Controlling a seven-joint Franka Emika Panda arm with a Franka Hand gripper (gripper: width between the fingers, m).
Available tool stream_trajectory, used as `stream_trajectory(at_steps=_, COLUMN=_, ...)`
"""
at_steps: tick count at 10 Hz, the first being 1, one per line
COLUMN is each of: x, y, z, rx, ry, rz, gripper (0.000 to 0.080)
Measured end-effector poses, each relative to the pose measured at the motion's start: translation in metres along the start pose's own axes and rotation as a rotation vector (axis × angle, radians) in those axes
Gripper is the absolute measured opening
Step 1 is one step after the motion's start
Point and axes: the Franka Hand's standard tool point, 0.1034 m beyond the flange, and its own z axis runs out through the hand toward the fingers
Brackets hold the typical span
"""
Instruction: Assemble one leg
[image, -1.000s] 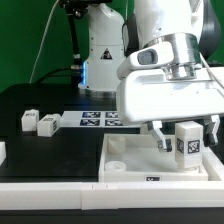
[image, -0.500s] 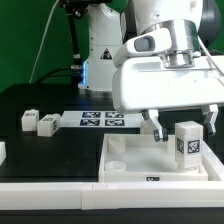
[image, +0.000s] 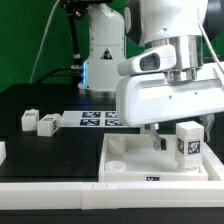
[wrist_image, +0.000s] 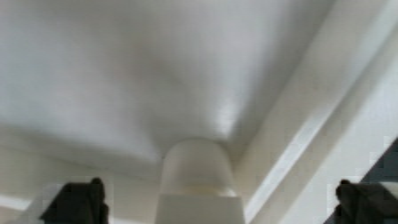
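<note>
Fingers (wrist_image: 75, 202) spread wide, the gripper (wrist_image: 222, 203) straddles the upright leg (image: 188, 145) in the tray's (image: 125, 162) corner, likely poised to twist it.

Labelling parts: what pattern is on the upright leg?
White leg, black-and-white square tag; clearest in the exterior view.

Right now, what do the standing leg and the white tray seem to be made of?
The leg looks like matte white plastic: smooth faces, rounded edges, a printed tag. The tray is probably the same plastic: even white colour, moulded corner socket.
</note>
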Motion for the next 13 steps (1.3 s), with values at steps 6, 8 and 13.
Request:
stream_trajectory(at_steps=6, x=0.000, y=0.000, z=0.000, rx=0.000, ry=0.000, rz=0.000, gripper=0.0649)
stream_trajectory(at_steps=8, x=-0.032, y=-0.009, z=0.012, rx=0.036, ry=-0.150, rz=0.001, gripper=0.0649)
stream_trajectory(at_steps=13, x=0.005, y=-0.006, z=-0.016, rx=0.034, ry=-0.166, rz=0.046, gripper=0.0649)
